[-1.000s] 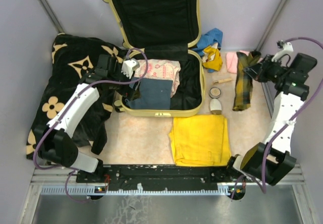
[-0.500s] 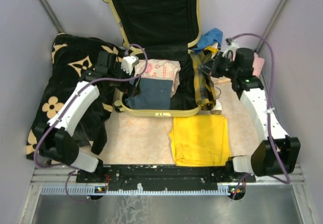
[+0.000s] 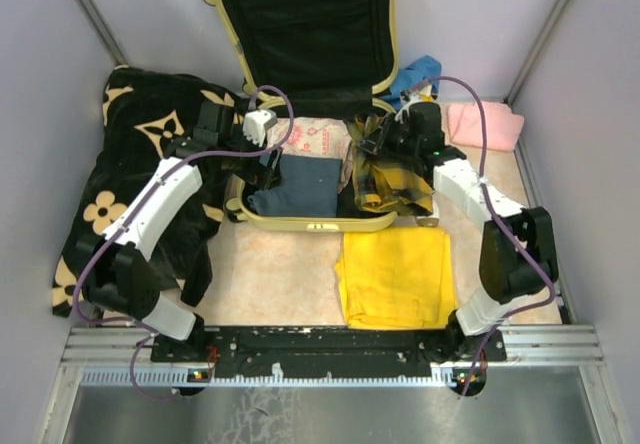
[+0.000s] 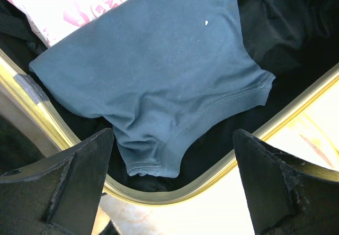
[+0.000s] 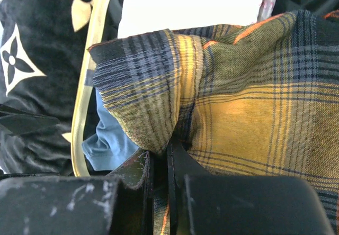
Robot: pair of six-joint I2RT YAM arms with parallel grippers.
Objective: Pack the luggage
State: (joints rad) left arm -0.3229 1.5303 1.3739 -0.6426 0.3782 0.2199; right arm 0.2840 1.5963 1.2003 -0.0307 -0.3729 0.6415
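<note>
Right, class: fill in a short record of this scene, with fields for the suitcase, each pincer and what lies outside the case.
Suitcase: open, lid up, pale yellow
Inside: blue garment, pink-printed white cloth
Left pincer: open, above the blue garment, holding nothing
Right pincer: shut on plaid shirt, over the suitcase's right side
Outside: folded yellow cloth in front, pink cloth at right, flowered black blanket at left

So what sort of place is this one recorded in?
Probably a robot lab work cell, staged for packing: plain pale wall panels enclose the table, a metal mounting rail runs along its near edge, and a pale-yellow suitcase lies open beside a folded yellow cloth.
</note>
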